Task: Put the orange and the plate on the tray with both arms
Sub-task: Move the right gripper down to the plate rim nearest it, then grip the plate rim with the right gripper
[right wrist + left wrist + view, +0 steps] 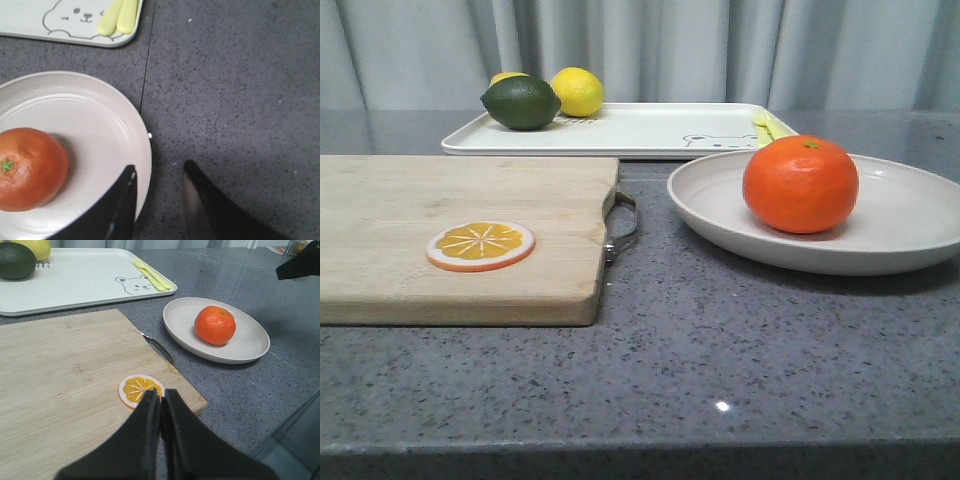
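A round, shiny red-orange orange (800, 184) sits in the middle of a wide, shallow, off-white round plate (910, 215). Its small green stem dot faces up, tipped a little toward the back of the counter. The orange is round, so it has no long side. The plate lies flat on the speckled grey stone counter (720, 350), toward the counter's right edge.

Just behind the plate is a flat white rectangle tray (640, 130) with a little bear face drawn on it. The tray's long side runs left to right along the back of the counter. On it lie a dark green lime (521, 103), a yellow lemon (578, 91) and some pale yellow cutlery (152, 276).

A light wooden cutting board (440, 230) fills the counter's left side, with a flat orange slice (480, 246) on it.

The left end effector (160, 402) is pressed together above the board, near the slice, holding nothing. The right end effector (159, 177) is spread apart, with one finger over the plate's rim and the other over the counter just beside it.
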